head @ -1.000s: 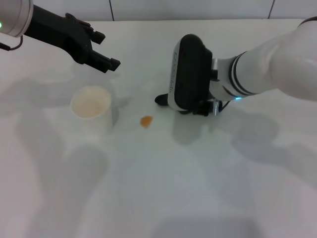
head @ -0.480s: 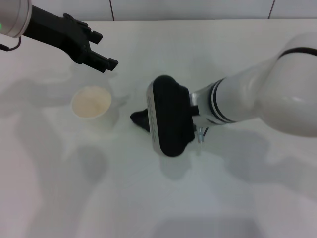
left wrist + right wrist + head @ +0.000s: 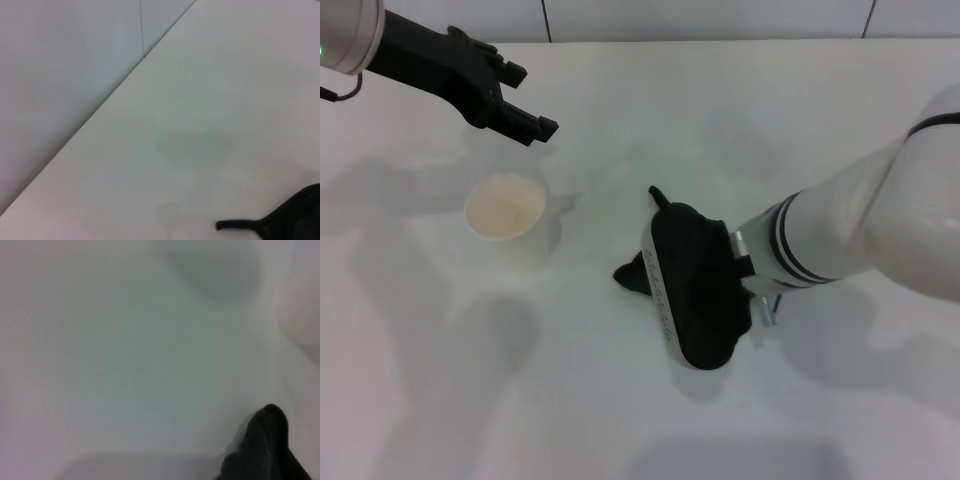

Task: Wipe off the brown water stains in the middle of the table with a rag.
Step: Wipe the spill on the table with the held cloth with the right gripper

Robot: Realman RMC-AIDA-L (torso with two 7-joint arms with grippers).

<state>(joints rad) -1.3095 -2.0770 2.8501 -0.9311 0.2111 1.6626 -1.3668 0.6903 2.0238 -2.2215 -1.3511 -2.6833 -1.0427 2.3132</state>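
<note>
No brown stain shows on the counter [image 3: 620, 400] right now; if any is left, it is under the rag or the right arm, so judge it unfinished until the spot is bare.

The rag [image 3: 632, 276] is the landmark. In the head view a dark corner of it pokes out on the counter, to the cup's side of the right arm's black housing, and a thin dark strip sticks up just beyond the housing. The right end effector [image 3: 665, 275] is over the rag, hidden by that housing, so you cannot tell whether its fingers are apart or clamped on the cloth.

To wipe well, keep the cloth flat and pressed on the counter, and drag it in short overlapping strokes across the middle, not one long sweep. Then lift clear and check for a smear or thin tail of liquid.

The cup [image 3: 504, 207] stands well apart from the rag, on the left arm's side; steer your strokes away from it.

The left end effector [image 3: 525, 118] hangs above the counter beyond the cup, far from the rag, fingers apart and empty.
</note>
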